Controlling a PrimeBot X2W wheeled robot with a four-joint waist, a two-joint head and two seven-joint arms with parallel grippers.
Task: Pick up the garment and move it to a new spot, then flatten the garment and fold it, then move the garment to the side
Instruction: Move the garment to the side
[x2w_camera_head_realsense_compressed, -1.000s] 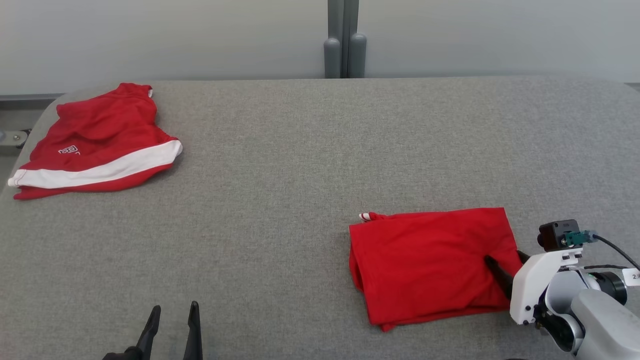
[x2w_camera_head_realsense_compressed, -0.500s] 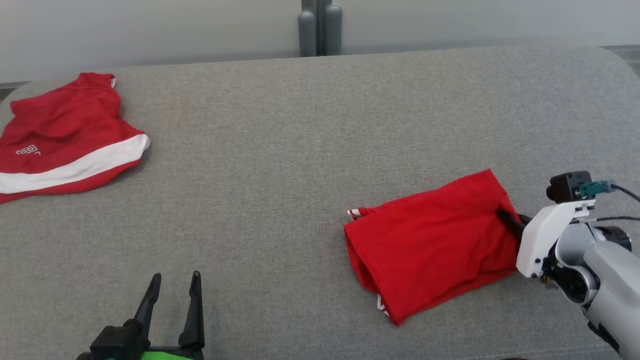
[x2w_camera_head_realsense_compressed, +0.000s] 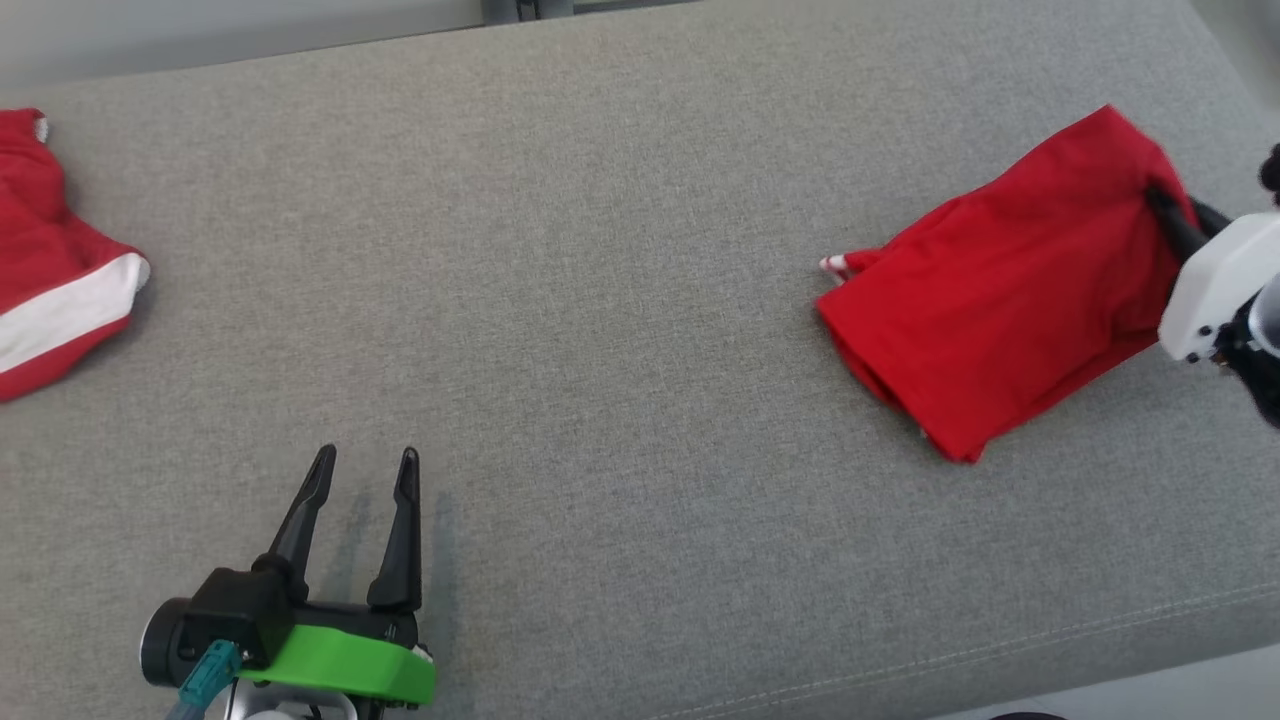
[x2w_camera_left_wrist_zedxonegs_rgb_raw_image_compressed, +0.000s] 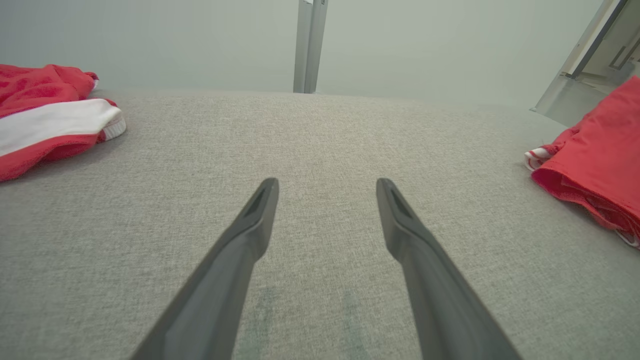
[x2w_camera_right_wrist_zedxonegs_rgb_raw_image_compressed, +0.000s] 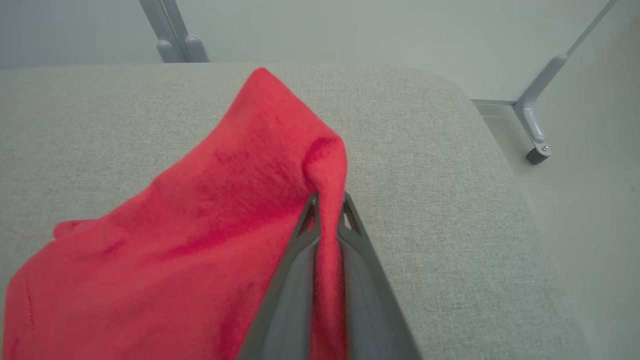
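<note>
The garment (x2w_camera_head_realsense_compressed: 1010, 300) near the table's right edge is plain bright red, with a small red-and-white striped trim (x2w_camera_head_realsense_compressed: 836, 264) at its left end. The second garment (x2w_camera_head_realsense_compressed: 50, 290), at the left edge, is the same red, crossed by a broad white band. The table (x2w_camera_head_realsense_compressed: 600, 300) is covered in mottled mid-grey woven cloth. The left gripper (x2w_camera_head_realsense_compressed: 365, 460) has black fingers, a bright green collar (x2w_camera_head_realsense_compressed: 340, 670) and a teal plug (x2w_camera_head_realsense_compressed: 205, 672). The right gripper (x2w_camera_right_wrist_zedxonegs_rgb_raw_image_compressed: 327, 202) has dark grey fingers and a white housing (x2w_camera_head_realsense_compressed: 1215, 290). The wall (x2w_camera_left_wrist_zedxonegs_rgb_raw_image_compressed: 150, 40) is pale grey-green.
</note>
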